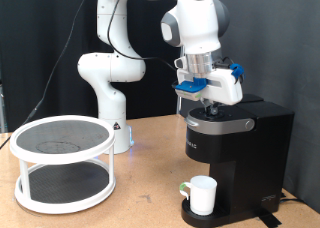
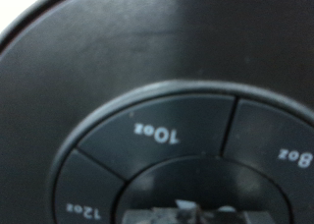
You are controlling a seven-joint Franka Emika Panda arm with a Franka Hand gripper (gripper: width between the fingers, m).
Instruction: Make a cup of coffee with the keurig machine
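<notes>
The black keurig machine stands at the exterior view's right with its lid down. The white cup stands on its drip tray under the spout. My gripper points straight down onto the machine's top panel and looks shut and empty. In the wrist view the round top panel fills the frame, with the 10oz button in the middle and the 12oz and 8oz buttons on either side. My gripper's tips show close together at the panel's centre button.
A white two-tier round rack with dark mesh shelves stands on the wooden table at the exterior view's left. The arm's white base rises behind it. A black curtain hangs at the back.
</notes>
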